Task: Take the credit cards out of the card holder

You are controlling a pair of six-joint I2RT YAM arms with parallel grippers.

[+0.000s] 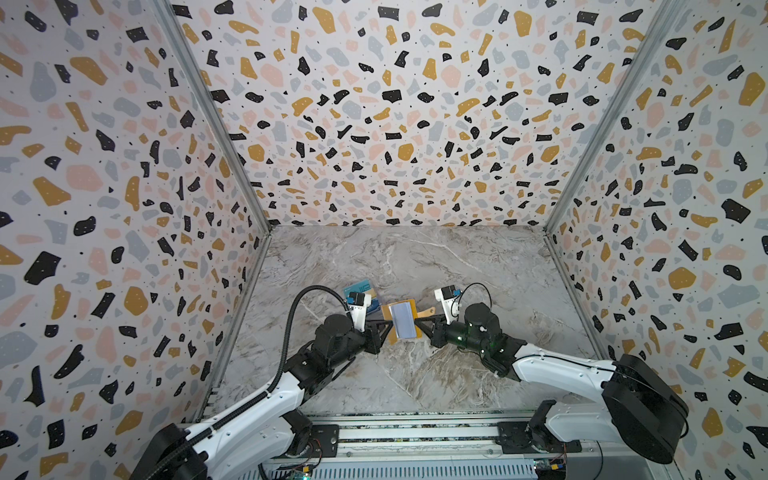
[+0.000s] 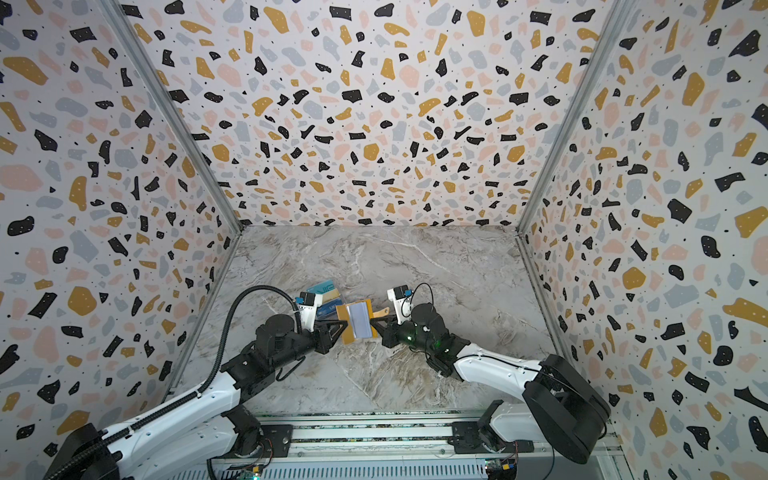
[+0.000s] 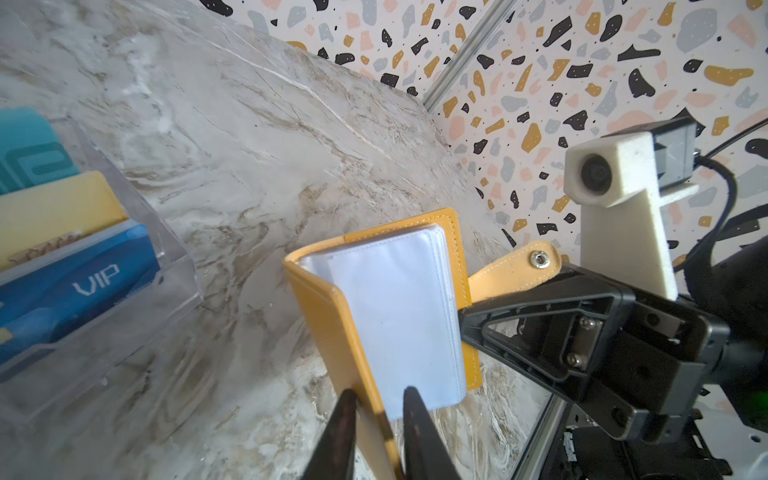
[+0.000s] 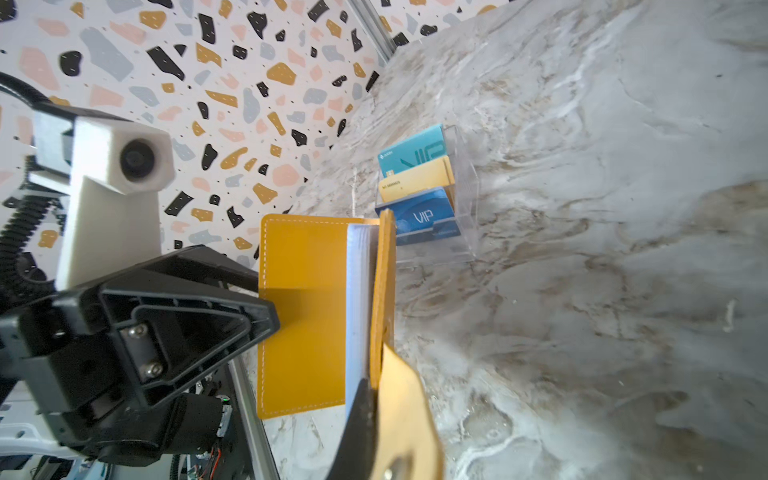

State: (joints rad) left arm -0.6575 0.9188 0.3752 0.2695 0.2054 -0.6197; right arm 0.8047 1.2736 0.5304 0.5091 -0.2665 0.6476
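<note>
1. Only the right gripper is closed on the yellow card holder [image 3: 330, 316]. The left gripper [image 3: 380, 395] is closing on the front cover at its edge. The right gripper [image 3: 463, 328] pinches the back cover beside the snap strap [image 3: 515, 266]. The holder is spread open between them.
2. Three credit cards [image 4: 415, 178] (teal, beige-gold, dark blue "VIP") stand in a clear stand [image 4: 465, 174] just beyond the left gripper, on the side away from the right gripper. The facing sleeve [image 3: 399, 311] looks blank. I can't tell whether the deeper sleeves hold anything.
3. Risk: the left gripper's bite will be shallow and the cover is smooth. If the grippers pull apart, the cover will probably slide out and the holder will flop shut.
4. Risk: too much spread loads the spine and the stitched seams, and could tear the sleeves at the binding.
5. Risk: the stand looks light and sits close to the left gripper, so a careless swing could tip it and scatter the cards over the desk [image 3: 249, 124].
6. Materials:
   - Holder: mustard leather-look cover, pale stitching, tan strap with a metal snap.
   - Sleeves: thin, glossy, floppy plastic that likely clings together.
   - Cards: flat, rigid and slick.
   - Stand: stepped transparent acrylic.
   - Desk: hard marble-print surface.
</note>
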